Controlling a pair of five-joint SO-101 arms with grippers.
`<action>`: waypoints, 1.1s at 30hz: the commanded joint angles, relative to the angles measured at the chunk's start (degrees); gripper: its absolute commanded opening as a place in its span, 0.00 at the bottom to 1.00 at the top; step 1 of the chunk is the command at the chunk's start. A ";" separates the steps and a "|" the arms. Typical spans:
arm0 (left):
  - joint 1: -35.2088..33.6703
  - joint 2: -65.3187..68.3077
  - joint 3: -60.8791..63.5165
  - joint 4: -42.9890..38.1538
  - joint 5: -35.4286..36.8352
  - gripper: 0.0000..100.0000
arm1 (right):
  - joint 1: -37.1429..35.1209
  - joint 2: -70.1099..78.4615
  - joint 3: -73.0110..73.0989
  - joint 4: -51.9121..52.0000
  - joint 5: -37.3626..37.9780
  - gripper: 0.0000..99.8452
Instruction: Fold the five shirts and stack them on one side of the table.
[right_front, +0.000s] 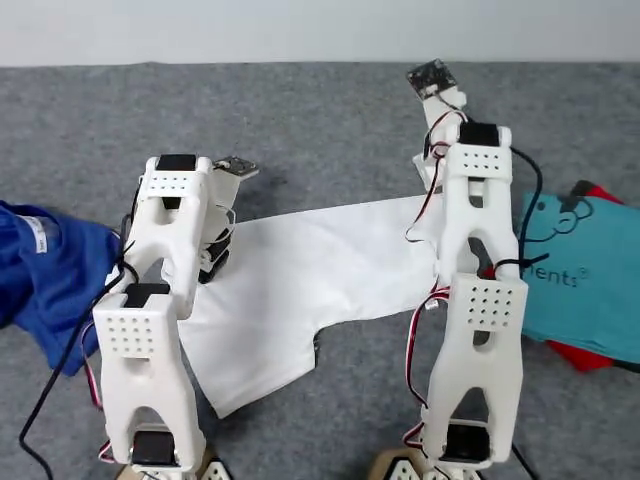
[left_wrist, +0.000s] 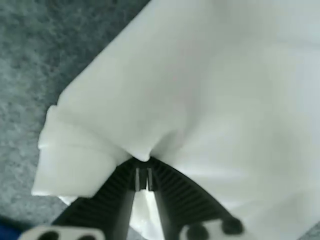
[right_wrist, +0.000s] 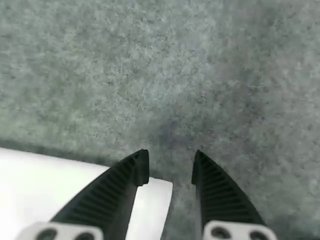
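White shirt edge in left jaws

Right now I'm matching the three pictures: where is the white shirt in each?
High view: white shirt spread at centre between the arms.
Left wrist view: its fold pinched in the shut left gripper.
Right wrist view: its corner beside the open right gripper.
Shared landmark: the grey table.

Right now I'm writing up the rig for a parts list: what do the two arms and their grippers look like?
The left arm and right arm are white shells with dotted hole grids and forked links. Red, white and black cables run along them. The left gripper and right gripper have black ribbed fingers.
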 joint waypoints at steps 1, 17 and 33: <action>0.35 2.90 -0.22 -0.44 0.26 0.01 | -0.04 -1.36 -7.03 5.14 0.53 0.15; 0.62 -4.48 2.07 0.35 -0.09 0.01 | -1.01 -3.47 -10.20 30.46 -0.79 0.10; 0.88 1.49 0.57 -0.97 0.09 0.01 | -1.71 4.26 -9.41 11.65 -0.62 0.10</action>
